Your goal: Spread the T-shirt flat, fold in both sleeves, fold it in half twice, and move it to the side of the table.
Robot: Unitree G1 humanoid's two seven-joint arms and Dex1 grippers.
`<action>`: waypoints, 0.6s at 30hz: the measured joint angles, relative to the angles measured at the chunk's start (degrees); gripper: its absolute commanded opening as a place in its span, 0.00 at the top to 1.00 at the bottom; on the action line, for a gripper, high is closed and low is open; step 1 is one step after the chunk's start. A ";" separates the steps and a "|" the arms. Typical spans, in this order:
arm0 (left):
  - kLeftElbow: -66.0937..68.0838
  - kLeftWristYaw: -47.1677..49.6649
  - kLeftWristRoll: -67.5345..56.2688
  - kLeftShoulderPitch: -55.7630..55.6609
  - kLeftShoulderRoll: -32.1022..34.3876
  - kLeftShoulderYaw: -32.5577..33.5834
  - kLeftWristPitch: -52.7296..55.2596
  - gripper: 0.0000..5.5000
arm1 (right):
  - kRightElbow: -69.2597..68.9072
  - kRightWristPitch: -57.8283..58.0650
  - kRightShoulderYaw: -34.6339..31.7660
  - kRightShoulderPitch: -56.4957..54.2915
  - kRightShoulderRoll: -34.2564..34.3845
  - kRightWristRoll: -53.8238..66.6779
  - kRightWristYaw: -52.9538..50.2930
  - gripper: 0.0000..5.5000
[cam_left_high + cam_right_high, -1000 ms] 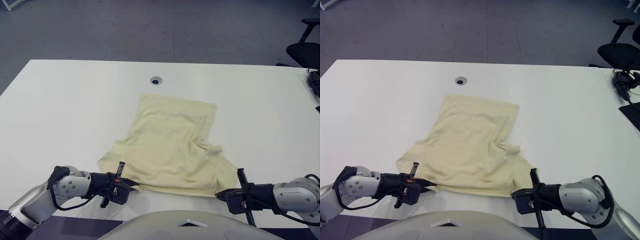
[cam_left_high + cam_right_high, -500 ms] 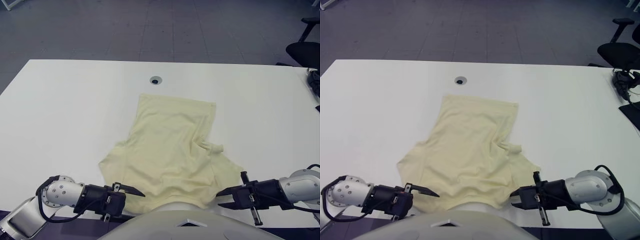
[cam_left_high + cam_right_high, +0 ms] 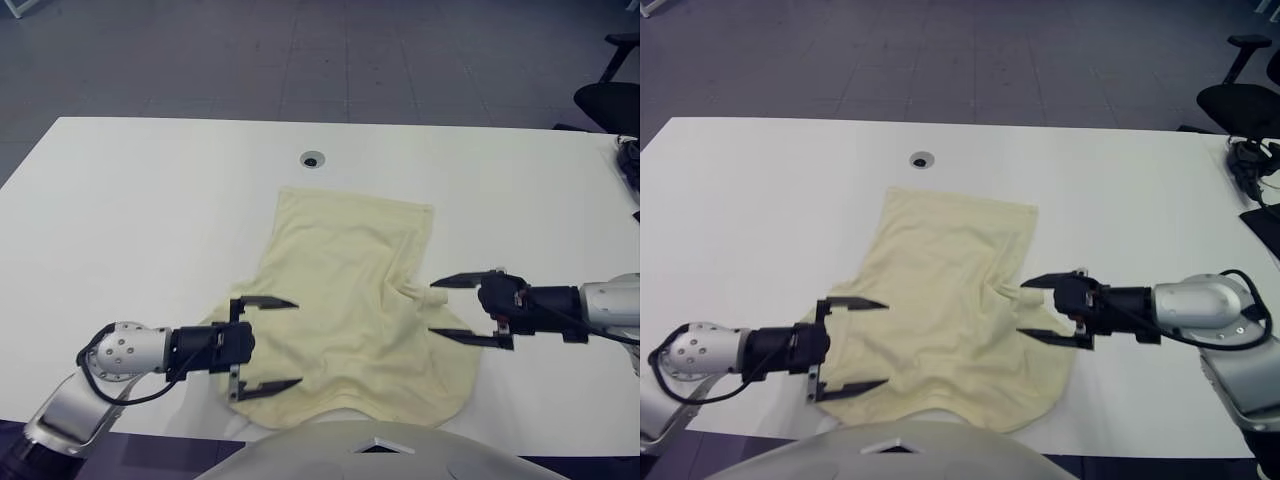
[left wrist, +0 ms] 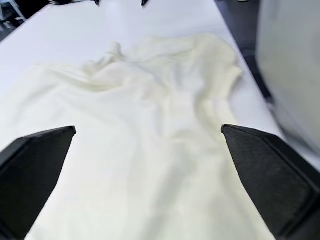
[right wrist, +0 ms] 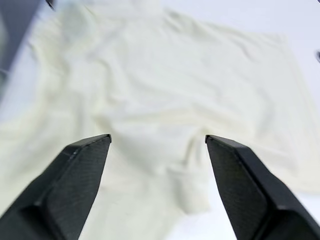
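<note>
A pale yellow T-shirt [image 3: 345, 290] lies creased in the middle of the white table [image 3: 130, 220], its wide end toward the near edge. A small bunched sleeve [image 3: 422, 293] sticks out on its right side. My left gripper [image 3: 297, 342] hovers open over the shirt's near left part, its fingers [image 4: 35, 170] spread wide with nothing between them. Over the right side by the bunched sleeve, my right gripper [image 3: 431, 308] is open too, and its fingers [image 5: 75, 175] frame bare cloth [image 5: 165, 90].
A round cable hole [image 3: 312, 159] sits in the table beyond the shirt. Black items [image 3: 1245, 160] lie at the table's far right edge, with an office chair [image 3: 1240, 95] behind. Bare tabletop stretches to the left and right of the shirt.
Both grippers were shut at the shirt's near corners, then opened. They have since moved forward over the shirt, spread wide. The shirt's near edge now lies closer to the table's front.
</note>
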 measured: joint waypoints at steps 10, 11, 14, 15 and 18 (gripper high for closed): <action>13.98 20.16 10.25 -12.88 -18.12 0.19 2.66 0.02 | 12.49 -14.74 16.63 -7.87 -0.32 -16.76 1.90 0.02; 15.20 21.19 11.06 -13.60 -19.10 0.29 2.43 0.02 | 13.75 -15.54 17.11 -9.13 -0.15 -17.23 1.69 0.02; 19.17 23.34 13.99 -15.04 -21.13 0.13 1.20 0.02 | 19.08 -17.58 17.01 -12.65 0.11 -21.26 -2.39 0.02; 20.45 24.08 15.18 -15.57 -21.78 -0.27 0.36 0.02 | 20.69 -17.91 16.62 -13.11 -0.02 -22.25 -3.79 0.02; 24.00 26.10 18.35 -17.05 -23.45 -0.65 -1.75 0.02 | 22.54 -17.97 14.35 -11.73 -1.22 -22.47 -4.90 0.02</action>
